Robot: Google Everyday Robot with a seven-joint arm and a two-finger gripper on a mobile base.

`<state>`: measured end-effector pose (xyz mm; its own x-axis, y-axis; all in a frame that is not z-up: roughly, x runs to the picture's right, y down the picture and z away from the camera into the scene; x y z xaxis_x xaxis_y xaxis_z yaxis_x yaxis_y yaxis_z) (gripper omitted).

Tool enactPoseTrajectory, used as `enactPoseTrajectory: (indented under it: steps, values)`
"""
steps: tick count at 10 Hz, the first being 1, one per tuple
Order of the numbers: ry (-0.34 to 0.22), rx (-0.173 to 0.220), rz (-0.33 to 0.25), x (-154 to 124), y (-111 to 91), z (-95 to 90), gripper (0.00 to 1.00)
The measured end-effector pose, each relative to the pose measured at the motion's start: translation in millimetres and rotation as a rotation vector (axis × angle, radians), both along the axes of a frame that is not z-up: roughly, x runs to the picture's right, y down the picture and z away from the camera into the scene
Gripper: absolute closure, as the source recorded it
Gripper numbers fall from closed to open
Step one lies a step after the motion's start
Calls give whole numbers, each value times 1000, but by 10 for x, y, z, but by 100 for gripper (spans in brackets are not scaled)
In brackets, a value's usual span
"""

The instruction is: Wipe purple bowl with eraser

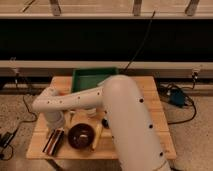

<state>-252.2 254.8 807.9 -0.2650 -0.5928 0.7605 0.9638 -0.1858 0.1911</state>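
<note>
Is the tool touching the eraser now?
Cannot tell. Camera view: the tool sits right over the eraser, left of the purple bowl; contact is hidden.

White arm [125, 117] in a leftward crook, end effector [55, 124] low at far left, downward.

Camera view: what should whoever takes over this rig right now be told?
The gripper is low over the front-left of the wooden table, directly above the striped rectangular eraser; whether they touch cannot be told.
The eraser lies flat on the table, just left of the round dark purple bowl.
Done: approach to the eraser.
Left: grasp the eraser, wipe the bowl.
</note>
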Motion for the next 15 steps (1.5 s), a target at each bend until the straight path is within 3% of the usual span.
enactPoseTrajectory:
  steps: [7, 10, 15]
  values:
    - [-29, -1, 9, -78, -55, -55, 97]
    - [-43, 13, 21, -95, -167, -100, 100]
    - [-93, 69, 66, -199, -576, -311, 100]
